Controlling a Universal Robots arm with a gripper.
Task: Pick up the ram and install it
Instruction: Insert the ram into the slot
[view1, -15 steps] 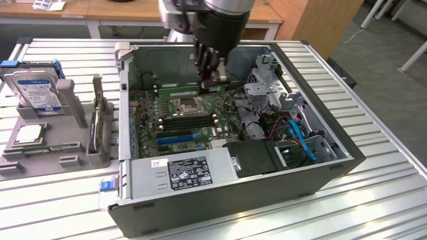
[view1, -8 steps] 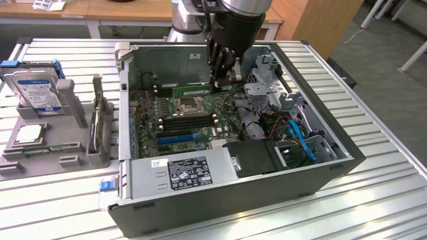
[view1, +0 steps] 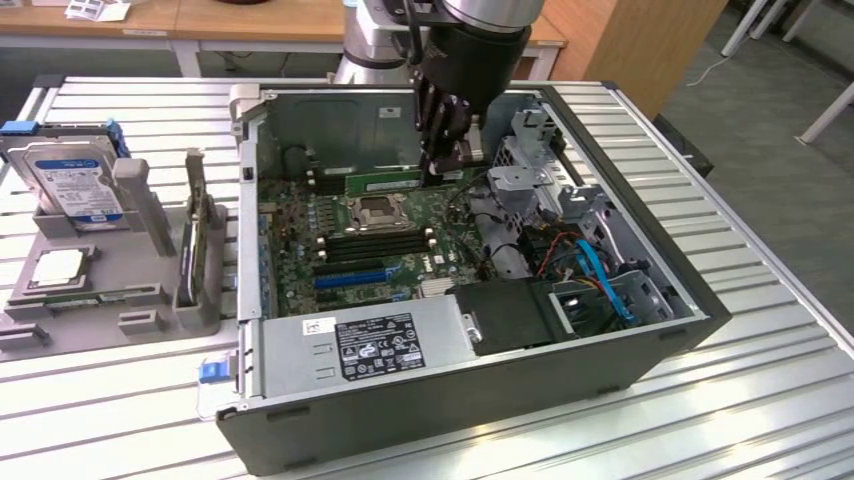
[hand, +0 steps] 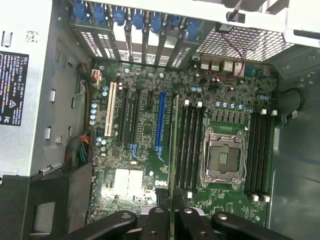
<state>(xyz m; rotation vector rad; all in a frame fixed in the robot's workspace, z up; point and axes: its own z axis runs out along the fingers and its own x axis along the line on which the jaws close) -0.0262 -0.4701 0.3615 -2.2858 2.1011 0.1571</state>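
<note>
"DELL" atop the black label (hand: 12, 87) on the grey power-supply housing; other small print illegible.

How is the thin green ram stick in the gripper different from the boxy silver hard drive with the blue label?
The thin green ram stick is long and narrow; the boxy silver hard drive with the blue label is broad and thick. The ram is held by the gripper inside the open computer case; the hard drive stands in a grey holder outside it. Both stand on edge.
</note>
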